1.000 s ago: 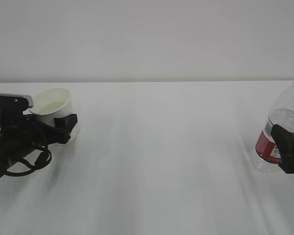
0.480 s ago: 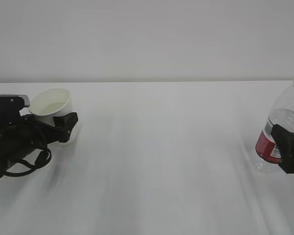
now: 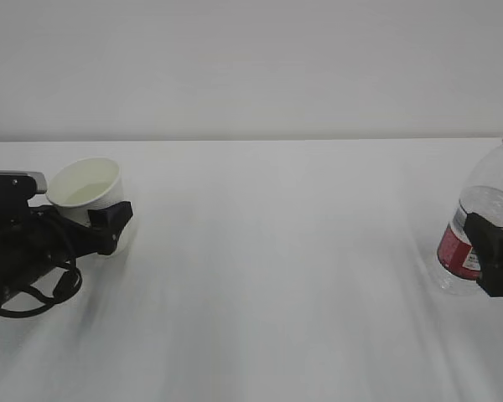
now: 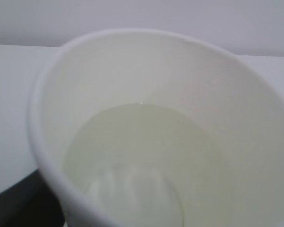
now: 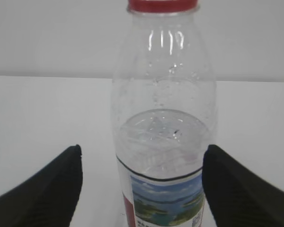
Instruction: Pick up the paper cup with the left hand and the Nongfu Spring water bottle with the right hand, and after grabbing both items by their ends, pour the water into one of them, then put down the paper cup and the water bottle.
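Note:
The white paper cup stands at the left of the table, leaning slightly. It fills the left wrist view, where water lies in its cream bottom. My left gripper straddles the cup's lower part with its jaws open wide. One black finger shows in front; the other is hidden behind the cup. The Nongfu Spring water bottle stands upright at the far right, uncapped with a red neck ring and partly filled. My right gripper is open around its label; the left finger stands clearly off it.
The white table stretches between the two arms, with a plain pale wall behind it. The bottle is cut off by the right edge of the exterior view.
The left arm has slid a little left and down, and its jaws still stand wide open. The cup stays roughly where it was. The right gripper and bottle have not moved.

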`<act>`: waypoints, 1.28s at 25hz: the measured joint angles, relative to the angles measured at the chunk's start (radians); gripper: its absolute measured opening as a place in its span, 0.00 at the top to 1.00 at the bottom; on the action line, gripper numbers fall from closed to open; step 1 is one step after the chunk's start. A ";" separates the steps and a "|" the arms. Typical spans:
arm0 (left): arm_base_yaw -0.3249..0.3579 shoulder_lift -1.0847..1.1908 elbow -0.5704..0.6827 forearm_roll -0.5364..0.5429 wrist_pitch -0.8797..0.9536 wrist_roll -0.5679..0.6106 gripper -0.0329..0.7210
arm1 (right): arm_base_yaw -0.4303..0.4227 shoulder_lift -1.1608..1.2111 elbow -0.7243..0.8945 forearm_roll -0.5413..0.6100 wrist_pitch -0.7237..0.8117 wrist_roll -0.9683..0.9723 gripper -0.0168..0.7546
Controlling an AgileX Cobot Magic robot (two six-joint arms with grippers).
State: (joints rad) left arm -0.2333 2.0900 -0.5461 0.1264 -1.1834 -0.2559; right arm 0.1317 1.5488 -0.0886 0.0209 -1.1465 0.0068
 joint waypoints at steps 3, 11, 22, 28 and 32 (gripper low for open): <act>0.000 0.000 0.002 0.000 0.000 0.000 0.04 | 0.000 0.000 0.000 0.000 0.000 0.000 0.21; 0.000 0.000 0.002 0.002 0.000 0.010 0.04 | 0.000 0.000 0.000 0.000 0.000 0.000 0.21; 0.002 0.000 0.034 0.044 0.024 0.049 0.04 | 0.000 0.000 0.000 0.000 0.000 0.000 0.21; 0.002 0.000 0.059 0.044 0.025 0.049 0.04 | 0.000 0.000 0.000 0.000 0.000 0.000 0.21; 0.002 0.000 0.068 0.044 0.025 0.049 0.04 | 0.000 0.000 0.000 0.000 0.000 0.000 0.21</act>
State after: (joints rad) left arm -0.2316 2.0900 -0.4777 0.1703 -1.1581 -0.2071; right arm 0.1317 1.5488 -0.0886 0.0209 -1.1465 0.0068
